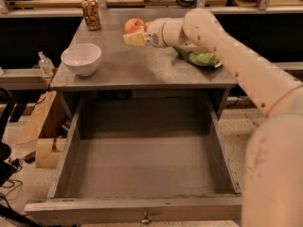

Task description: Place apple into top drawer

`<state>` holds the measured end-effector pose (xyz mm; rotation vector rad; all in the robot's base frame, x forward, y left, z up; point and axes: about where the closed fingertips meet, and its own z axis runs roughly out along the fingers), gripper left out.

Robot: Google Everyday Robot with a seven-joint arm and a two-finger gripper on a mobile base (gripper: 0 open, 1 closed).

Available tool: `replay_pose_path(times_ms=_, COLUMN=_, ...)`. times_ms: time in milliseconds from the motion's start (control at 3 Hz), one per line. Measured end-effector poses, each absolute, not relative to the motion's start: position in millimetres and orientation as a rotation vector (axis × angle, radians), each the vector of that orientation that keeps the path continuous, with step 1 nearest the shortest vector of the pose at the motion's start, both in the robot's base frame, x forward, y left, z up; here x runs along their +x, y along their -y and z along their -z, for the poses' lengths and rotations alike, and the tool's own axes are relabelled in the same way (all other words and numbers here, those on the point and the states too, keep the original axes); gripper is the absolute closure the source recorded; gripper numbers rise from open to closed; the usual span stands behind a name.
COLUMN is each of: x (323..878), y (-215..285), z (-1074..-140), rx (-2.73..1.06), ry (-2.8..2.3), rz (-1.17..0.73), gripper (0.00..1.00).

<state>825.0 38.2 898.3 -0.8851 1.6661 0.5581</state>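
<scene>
Grey wooden top drawer [142,167] open, interior unobstructed below grey table [142,72] front edge. Small red-orange apple [134,24] near far edge, pinched in white gripper [134,33].

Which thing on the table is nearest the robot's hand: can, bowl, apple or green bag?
The apple: the hand is right at it, at the back of the table. The can, bowl and bag all lie clearly apart.

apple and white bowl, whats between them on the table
Bare tabletop only between apple and white bowl, in the camera view; the claw is right at the apple.
</scene>
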Motion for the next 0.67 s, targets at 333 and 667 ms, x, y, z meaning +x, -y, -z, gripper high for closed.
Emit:
replay_pose_path(times_ms=333, x=774.4, y=-15.4, z=-908.5, rx=-0.948, ry=-1.667, rz=-0.542, gripper=1.00)
replay_pose_path(times_ms=667, x=715.7, y=19.8, z=-906.2, rx=-0.964, ry=-1.723, rz=-0.527, gripper=1.00)
